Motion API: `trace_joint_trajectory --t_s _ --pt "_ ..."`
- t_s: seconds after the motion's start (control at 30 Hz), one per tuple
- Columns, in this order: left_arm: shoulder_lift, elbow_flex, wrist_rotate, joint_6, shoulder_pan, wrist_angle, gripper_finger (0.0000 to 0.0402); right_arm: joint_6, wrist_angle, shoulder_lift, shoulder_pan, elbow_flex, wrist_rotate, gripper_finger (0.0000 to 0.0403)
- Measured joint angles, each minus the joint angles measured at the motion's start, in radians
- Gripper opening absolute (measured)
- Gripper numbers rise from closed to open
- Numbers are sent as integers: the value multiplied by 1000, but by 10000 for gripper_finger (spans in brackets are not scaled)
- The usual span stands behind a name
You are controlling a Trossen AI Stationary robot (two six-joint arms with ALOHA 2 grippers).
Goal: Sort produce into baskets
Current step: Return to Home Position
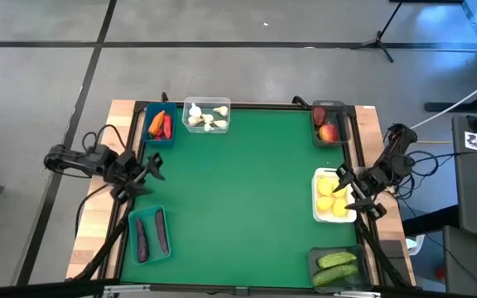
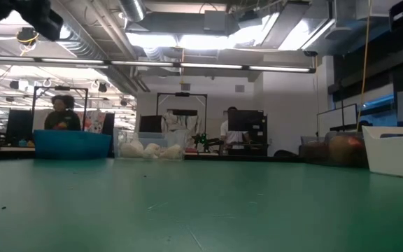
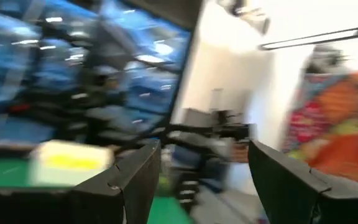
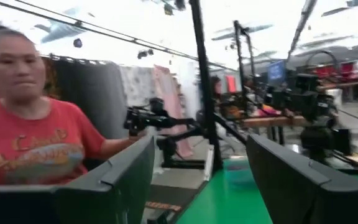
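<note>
With both arms moving at the table's side edges, all produce sits in baskets on the green mat [image 1: 247,190].

Nearest row: green cucumbers [image 1: 336,260] lie in the near dark basket [image 1: 315,255] at the right corner. Two purple eggplants [image 1: 142,240] lie side by side in the teal basket [image 1: 151,252] on the left.

Mid-table: the left gripper [image 1: 150,174] is at the left edge, between the teal and blue baskets. Its jaws are apart with nothing between them. The right gripper [image 1: 348,189] is over the outer rim of the white basket [image 1: 321,172], which holds yellow lemons [image 1: 327,203]. Its jaws are also apart and empty, per the right wrist view.

Far row, left to right:
- blue basket [image 1: 159,141] with an orange carrot [image 1: 154,124] and red peppers [image 1: 167,126]
- clear basket [image 1: 208,129] with white garlic [image 1: 195,117]
- far dark basket [image 1: 343,112] with red apples [image 1: 330,132]

The left wrist view is smeared; the pale box with yellow inside is probably the white basket.

Beyond the table, a person in a red shirt [image 4: 30,149] shows in the right wrist view. In the low view, a seated person [image 2: 61,113] and a second person [image 2: 231,124] are among the desks.
</note>
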Motion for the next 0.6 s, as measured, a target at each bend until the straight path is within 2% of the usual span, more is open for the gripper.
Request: trace_joint_trajectory --t_s 0.13,0.27,0.47,0.6 --pt "-1 -68 209 -14 -1 142 237 -1 16 0 0 -43 -17 255" --pt "-1 -127 306 -15 0 215 237 0 74 0 0 -120 -32 255" --pt "-1 -127 379 10 -1 177 237 20 70 0 0 -133 -73 255" --pt "-1 -127 381 26 -1 95 237 -5 24 1 0 -134 -85 255"
